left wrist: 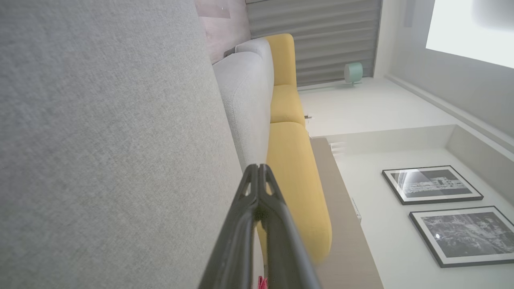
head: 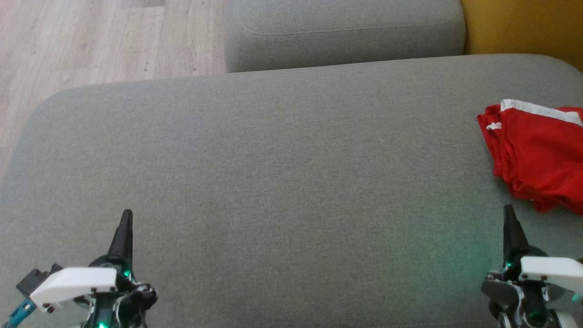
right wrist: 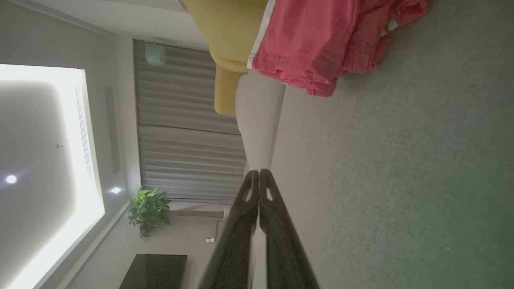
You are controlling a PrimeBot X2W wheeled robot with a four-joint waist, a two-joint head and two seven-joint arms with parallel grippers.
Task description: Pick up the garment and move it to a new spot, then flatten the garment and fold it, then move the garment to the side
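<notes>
The garment (head: 537, 155) is red with a white stripe, lying bunched in a loose fold at the far right of the grey sofa seat (head: 282, 173); the right wrist view shows the garment (right wrist: 321, 44) at its top. My left gripper (head: 125, 223) hovers over the seat's near left, shut and empty, its fingers (left wrist: 259, 172) pressed together. Just below the garment, my right gripper (head: 509, 218) is shut too, holding nothing, a short gap from the cloth; its tips (right wrist: 258, 176) meet.
A second grey cushion (head: 341, 32) lies beyond the seat, a yellow cushion (head: 524, 27) at the back right. Wooden floor (head: 91, 41) runs at the upper left. The seat's rounded left edge (head: 32, 132) drops off.
</notes>
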